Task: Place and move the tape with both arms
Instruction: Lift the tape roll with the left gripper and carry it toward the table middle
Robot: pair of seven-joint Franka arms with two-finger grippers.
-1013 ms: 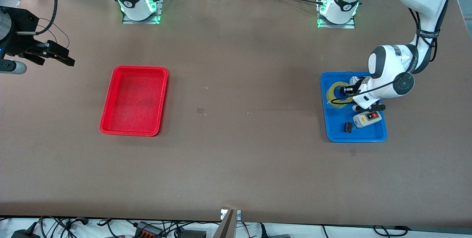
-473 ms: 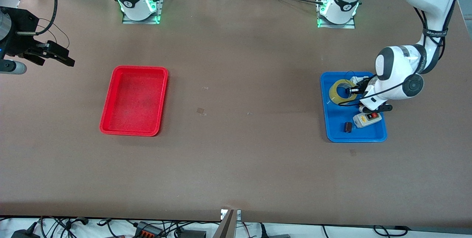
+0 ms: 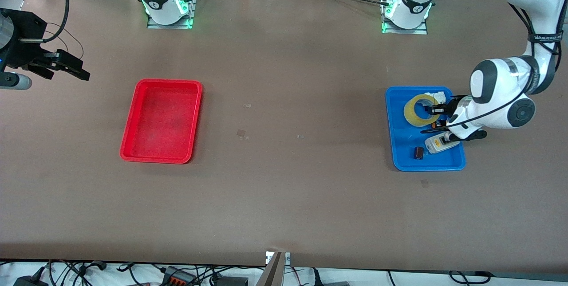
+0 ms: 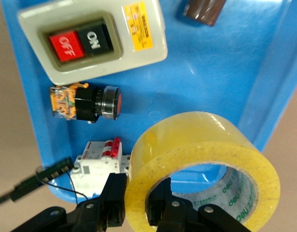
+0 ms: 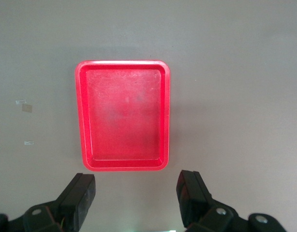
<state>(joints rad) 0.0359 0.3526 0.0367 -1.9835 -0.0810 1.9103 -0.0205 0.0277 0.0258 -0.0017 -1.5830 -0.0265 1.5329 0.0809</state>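
A red tray [image 3: 161,120] lies well apart from a blue tray [image 3: 401,153] holding a switch box [image 4: 90,38].

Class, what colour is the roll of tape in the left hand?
Translucent yellow tape; the left wrist view shows it best.

Left gripper [image 4: 136,205] clamped shut, arm bent low at its end of the table; right gripper [image 5: 136,195] spread wide, arm waiting.

Glossy translucent tape [image 4: 201,159] — over a shiny, seemingly plastic blue tray [image 4: 264,72] — table [image 3: 284,197] matt brown.
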